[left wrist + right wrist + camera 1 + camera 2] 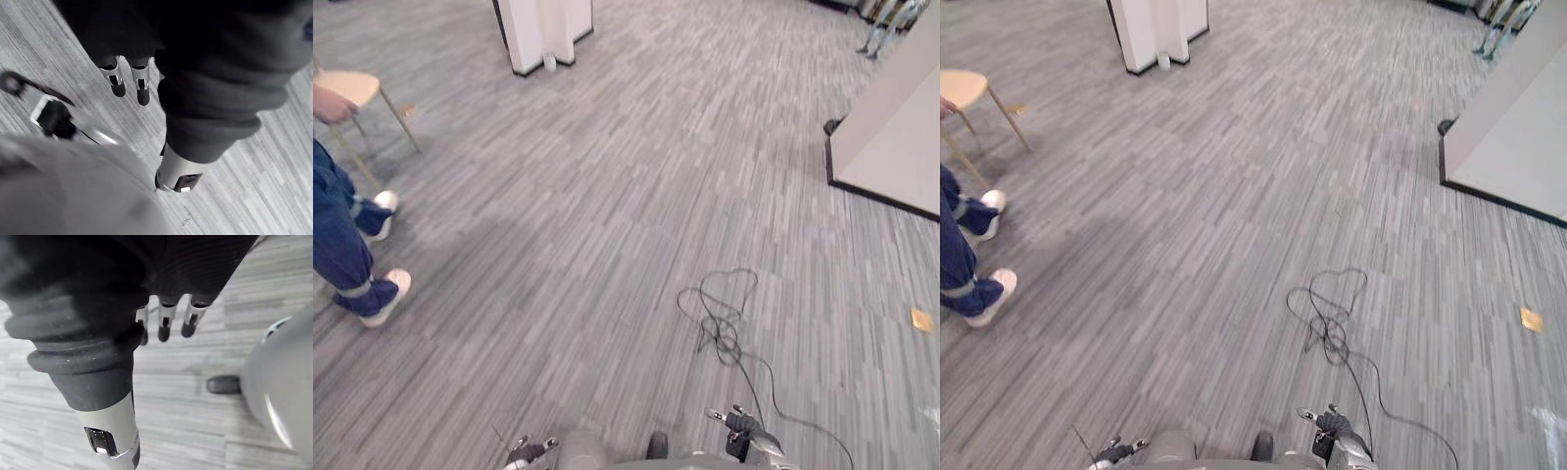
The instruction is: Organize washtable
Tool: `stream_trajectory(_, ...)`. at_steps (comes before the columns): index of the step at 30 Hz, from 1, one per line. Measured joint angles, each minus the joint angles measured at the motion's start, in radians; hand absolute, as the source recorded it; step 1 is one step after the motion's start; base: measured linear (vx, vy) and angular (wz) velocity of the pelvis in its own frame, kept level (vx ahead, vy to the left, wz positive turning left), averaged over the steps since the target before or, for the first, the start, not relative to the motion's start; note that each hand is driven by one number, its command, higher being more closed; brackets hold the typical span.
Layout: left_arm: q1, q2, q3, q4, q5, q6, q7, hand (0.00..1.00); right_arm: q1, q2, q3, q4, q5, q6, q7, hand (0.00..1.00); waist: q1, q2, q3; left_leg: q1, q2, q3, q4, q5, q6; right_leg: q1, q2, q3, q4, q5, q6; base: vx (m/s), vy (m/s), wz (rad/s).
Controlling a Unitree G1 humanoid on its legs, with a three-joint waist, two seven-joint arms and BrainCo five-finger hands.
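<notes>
**A:** What edges close in the room ahead?

**B:** The grey striped floor runs wide and open through the middle. A white pillar with a dark foot stands at the far side, left of centre. A white partition with a black base strip closes the right side, its near corner jutting toward the middle.

**A:** And on the left?

**B:** A person in blue trousers and white shoes stands at the left edge, feet on the floor. Just beyond is a stool with a pale round seat and thin splayed legs, and the person's hand is beside the seat's rim; I cannot tell whether it touches. The widest open room lies between the person and the partition.

**A:** Anything lying flat out there?

**B:** A small yellow floor plate near the right edge, on the near side of the partition and apart from it.

**A:** How are the arms held?

**B:** Both are low at the robot's sides. The left robot hand points down at the floor, fingers straight and slack, thumb apart, holding nothing. The right robot hand hangs the same way, fingers relaxed in a row, thumb apart, holding nothing.
</notes>
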Motion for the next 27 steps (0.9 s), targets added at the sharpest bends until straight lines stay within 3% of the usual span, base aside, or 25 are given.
stream_trajectory(2, 0.043, -0.010, 0.018, -0.016, 0.004, 0.000, -0.002, 0.00, -0.034, 0.002, 0.002, -0.002, -0.001, -0.002, 0.003, 0.00, 0.006, -0.002, 0.017, -0.103, -0.042, 0.008, -0.178, -0.013, 0.004, 0.061, -0.039, 0.049, 0.000, -0.095, 0.036, 0.49, 0.224, -0.38)
stream_trajectory(3, 0.058, -0.032, 0.043, -0.012, 0.005, 0.005, 0.000, 0.00, -0.045, -0.010, 0.001, -0.004, -0.001, -0.005, 0.005, 0.00, 0.018, 0.014, 0.032, -0.152, -0.062, -0.036, -0.374, 0.016, -0.031, 0.075, -0.049, 0.066, 0.006, -0.149, 0.096, 0.35, 0.296, -0.51)
stream_trajectory(4, 0.070, -0.050, 0.045, -0.014, 0.008, 0.006, -0.001, 0.00, -0.046, -0.018, 0.000, -0.002, -0.002, -0.005, 0.004, 0.00, 0.031, 0.039, 0.035, -0.161, -0.063, -0.095, -0.548, 0.070, -0.068, 0.086, -0.051, 0.090, 0.017, -0.183, 0.113, 0.50, 0.468, -0.90)
stream_trajectory(5, 0.109, -0.068, 0.064, -0.013, 0.011, 0.008, -0.002, 0.00, -0.037, -0.011, 0.010, -0.002, -0.006, -0.005, 0.002, 0.00, 0.064, 0.047, 0.039, -0.117, -0.087, -0.082, -0.605, 0.223, -0.080, 0.118, -0.083, 0.149, 0.015, -0.223, 0.129, 0.39, 0.337, -0.83)
stream_trajectory(6, 0.116, -0.075, 0.068, -0.012, 0.011, 0.005, -0.001, 0.00, -0.038, -0.001, 0.022, -0.002, -0.009, -0.005, 0.001, 0.00, 0.076, 0.040, 0.039, -0.120, -0.096, -0.072, -0.579, 0.201, -0.080, 0.122, -0.089, 0.155, 0.023, -0.236, 0.131, 0.54, 0.336, -0.74)
stream_trajectory(7, 0.112, -0.071, 0.070, -0.010, 0.011, -0.002, 0.000, 0.00, -0.046, 0.007, 0.050, -0.002, -0.010, -0.006, 0.005, 0.00, 0.075, 0.046, 0.050, -0.134, -0.084, -0.074, -0.497, 0.144, -0.073, 0.123, -0.062, 0.167, 0.105, -0.242, 0.129, 0.38, 0.155, -0.35)
stream_trajectory(9, 0.115, -0.065, 0.087, -0.007, 0.009, -0.003, 0.001, 0.00, -0.042, 0.023, 0.050, -0.001, -0.013, -0.007, 0.004, 0.00, 0.081, 0.043, 0.049, -0.128, -0.092, -0.060, -0.419, 0.080, -0.027, 0.138, -0.074, 0.179, 0.130, -0.250, 0.121, 0.36, 0.171, -0.37)
stream_trajectory(11, 0.137, -0.068, 0.142, -0.032, 0.001, -0.008, 0.008, 0.00, -0.044, 0.059, 0.076, -0.002, -0.044, -0.010, 0.010, 0.00, 0.078, -0.017, 0.017, -0.063, -0.113, 0.035, -0.456, 0.051, 0.035, 0.083, -0.125, 0.268, 0.242, -0.258, 0.137, 0.46, 0.308, -0.78)
stream_trajectory(12, 0.146, -0.066, 0.143, -0.041, -0.001, -0.015, 0.011, 0.00, -0.041, 0.065, 0.091, -0.001, -0.058, -0.013, 0.018, 0.00, 0.072, -0.027, 0.009, -0.044, -0.114, 0.063, -0.466, 0.044, 0.049, 0.053, -0.135, 0.280, 0.306, -0.262, 0.147, 0.45, 0.262, -0.90)
stream_trajectory(13, 0.149, -0.065, 0.139, -0.054, -0.001, -0.026, 0.023, 0.00, -0.032, 0.067, 0.108, 0.000, -0.072, -0.022, 0.027, 0.00, 0.064, -0.032, 0.005, -0.011, -0.115, 0.095, -0.463, 0.024, 0.084, -0.008, -0.145, 0.289, 0.458, -0.256, 0.205, 0.37, 0.180, -0.66)
stream_trajectory(14, 0.149, -0.060, 0.128, -0.073, -0.001, -0.029, 0.028, 0.00, -0.022, 0.067, 0.125, 0.006, -0.081, -0.027, 0.029, 0.00, 0.045, -0.042, 0.002, 0.023, -0.127, 0.113, -0.464, 0.005, 0.111, -0.075, -0.158, 0.301, 0.617, -0.213, 0.296, 0.36, 0.176, -0.48)
stream_trajectory(15, 0.149, -0.057, 0.110, -0.084, -0.001, -0.030, 0.029, 0.00, -0.018, 0.066, 0.127, 0.012, -0.086, -0.027, 0.030, 0.00, 0.040, -0.042, 0.005, 0.045, -0.132, 0.118, -0.474, -0.008, 0.115, -0.107, -0.162, 0.300, 0.694, -0.173, 0.357, 0.35, 0.165, -0.32)
stream_trajectory(16, 0.147, -0.040, 0.077, -0.098, 0.001, -0.037, 0.028, 0.00, -0.001, 0.065, 0.127, 0.021, -0.087, -0.027, 0.036, 0.00, 0.025, -0.034, 0.018, 0.109, -0.138, 0.132, -0.505, -0.036, 0.121, -0.166, -0.165, 0.296, 0.839, -0.079, 0.371, 0.26, 0.126, -0.31)
stream_trajectory(17, 0.151, -0.035, 0.067, -0.105, 0.001, -0.039, 0.029, 0.00, -0.001, 0.065, 0.127, 0.016, -0.087, -0.030, 0.040, 0.00, 0.024, -0.036, 0.018, 0.145, -0.138, 0.149, -0.525, -0.046, 0.125, -0.198, -0.167, 0.282, 0.915, -0.072, 0.368, 0.33, 0.132, -0.38)
stream_trajectory(18, 0.148, -0.018, 0.063, -0.105, 0.004, -0.038, 0.029, 0.00, -0.002, 0.062, 0.128, 0.006, -0.087, -0.038, 0.046, 0.00, 0.005, -0.039, 0.019, 0.217, -0.139, 0.154, -0.562, -0.065, 0.130, -0.243, -0.177, 0.216, 1.031, -0.095, 0.328, 0.34, 0.086, -0.25)
stream_trajectory(19, 0.138, 0.000, 0.057, -0.110, 0.004, -0.038, 0.031, 0.00, 0.005, 0.060, 0.128, -0.014, -0.087, -0.040, 0.047, 0.00, -0.013, -0.041, 0.020, 0.287, -0.139, 0.159, -0.615, -0.070, 0.127, -0.288, -0.178, 0.139, 1.091, -0.137, 0.257, 0.34, 0.067, -0.13)
stream_trajectory(21, 0.095, 0.017, 0.025, -0.114, 0.004, -0.041, 0.029, 0.00, 0.012, 0.045, 0.126, -0.049, -0.087, -0.061, 0.047, 0.00, -0.017, -0.037, 0.026, 0.373, -0.144, 0.164, -0.689, -0.073, 0.122, -0.383, -0.177, 0.059, 1.058, -0.210, 0.184, 0.44, 0.061, -0.02)
stream_trajectory(23, 0.052, 0.015, -0.006, -0.114, 0.016, -0.042, 0.027, 0.00, 0.000, 0.015, 0.114, -0.063, -0.083, -0.068, 0.045, 0.00, -0.044, -0.024, 0.045, 0.430, -0.140, 0.159, -0.726, -0.078, 0.106, -0.444, -0.177, -0.013, 0.843, -0.246, 0.166, 0.40, 0.028, 0.29)
stream_trajectory(24, 0.019, 0.009, -0.021, -0.114, 0.042, -0.043, 0.027, 0.00, -0.006, 0.002, 0.088, -0.076, -0.073, -0.067, 0.044, 0.00, -0.058, -0.014, 0.054, 0.463, -0.134, 0.154, -0.745, -0.088, 0.090, -0.463, -0.174, -0.048, 0.627, -0.228, 0.154, 0.48, -0.011, 0.51)
stream_trajectory(26, -0.033, -0.003, -0.040, -0.114, 0.080, -0.046, 0.027, 0.00, -0.004, -0.004, 0.031, -0.098, -0.046, -0.053, 0.044, 0.00, -0.071, 0.007, 0.068, 0.550, -0.103, 0.134, -0.806, -0.113, 0.044, -0.472, -0.172, -0.087, 0.237, -0.122, 0.149, 0.69, -0.054, 0.59)
stream_trajectory(27, -0.037, -0.005, -0.039, -0.113, 0.085, -0.047, 0.028, 0.00, 0.000, -0.006, 0.023, -0.100, -0.041, -0.050, 0.044, 0.00, -0.078, 0.011, 0.068, 0.576, -0.090, 0.124, -0.824, -0.122, 0.027, -0.468, -0.167, -0.099, 0.196, -0.111, 0.148, 0.55, -0.087, 0.58)
